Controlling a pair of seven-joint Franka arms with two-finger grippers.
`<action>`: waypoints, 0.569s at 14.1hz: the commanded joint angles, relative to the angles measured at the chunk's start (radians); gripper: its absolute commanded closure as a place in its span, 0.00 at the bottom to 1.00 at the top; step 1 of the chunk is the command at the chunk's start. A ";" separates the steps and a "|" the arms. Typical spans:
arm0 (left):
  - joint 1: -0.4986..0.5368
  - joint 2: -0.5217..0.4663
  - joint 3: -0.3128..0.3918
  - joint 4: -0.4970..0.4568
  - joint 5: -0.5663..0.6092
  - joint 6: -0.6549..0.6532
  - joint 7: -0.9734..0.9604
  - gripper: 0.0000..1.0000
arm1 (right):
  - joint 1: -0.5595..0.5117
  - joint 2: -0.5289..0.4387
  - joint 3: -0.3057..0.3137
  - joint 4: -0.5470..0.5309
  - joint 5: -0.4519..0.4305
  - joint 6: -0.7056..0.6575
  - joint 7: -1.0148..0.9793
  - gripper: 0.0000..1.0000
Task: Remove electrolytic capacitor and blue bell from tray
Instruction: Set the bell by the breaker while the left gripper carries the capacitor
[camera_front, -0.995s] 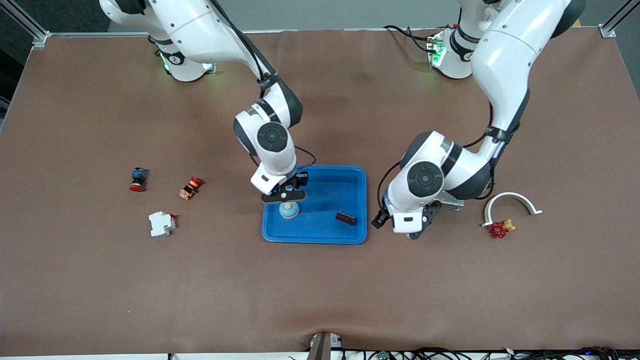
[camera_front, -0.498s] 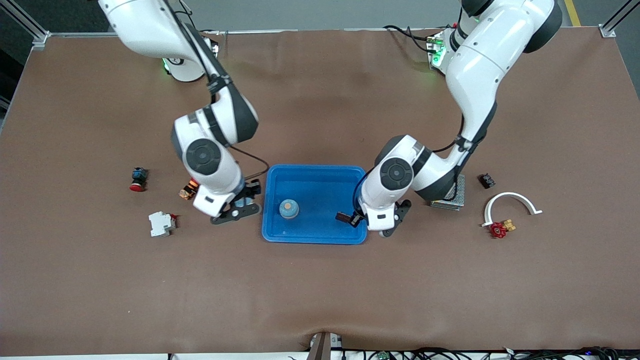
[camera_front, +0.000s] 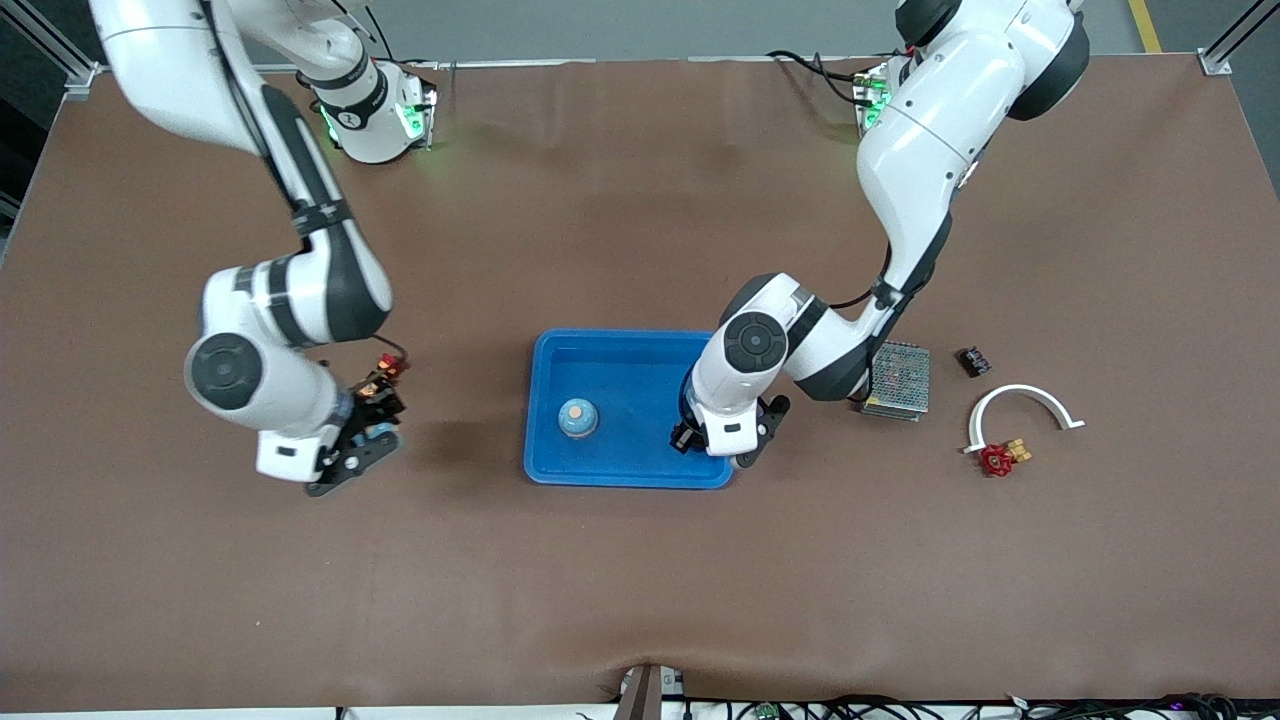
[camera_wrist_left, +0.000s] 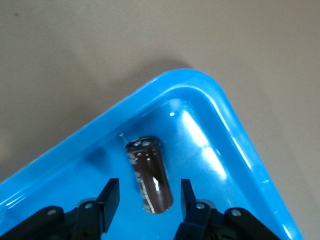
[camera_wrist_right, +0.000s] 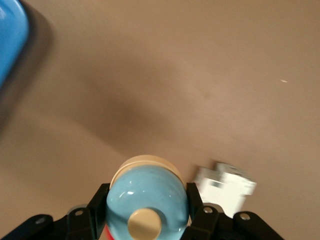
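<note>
A dark brown capacitor (camera_wrist_left: 150, 175) lies in a corner of the blue tray (camera_front: 640, 350), which also shows in the left wrist view (camera_wrist_left: 235, 125). My left gripper (camera_front: 722, 440) is open, and in the left wrist view (camera_wrist_left: 148, 200) one finger stands on each side of the capacitor without touching it. In the front view it hides the capacitor. My right gripper (camera_front: 358, 448) is shut on a light blue bell (camera_wrist_right: 147, 197) with a cream knob, over the table beside the tray. A like blue bell (camera_front: 578, 417) sits in the tray.
A white breaker (camera_wrist_right: 225, 187) lies close by my right gripper, and an orange-red button (camera_front: 385, 368) lies beside it. Toward the left arm's end are a metal mesh box (camera_front: 897, 378), a small black part (camera_front: 972, 360), a white arc (camera_front: 1025, 398) and a red knob (camera_front: 997, 458).
My right arm swung from over the tray out toward its own end of the table. My left gripper moved in over the tray corner and down around the capacitor.
</note>
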 joint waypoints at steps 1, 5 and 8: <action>-0.025 0.035 0.026 0.031 -0.008 0.048 -0.008 0.43 | -0.081 -0.008 0.020 -0.010 0.013 0.009 -0.177 0.52; -0.053 0.043 0.046 0.026 -0.008 0.048 -0.021 0.51 | -0.176 0.035 0.019 -0.010 0.013 0.068 -0.410 0.52; -0.052 0.037 0.046 0.023 0.003 0.030 -0.015 0.99 | -0.239 0.076 0.020 -0.011 0.013 0.130 -0.567 0.52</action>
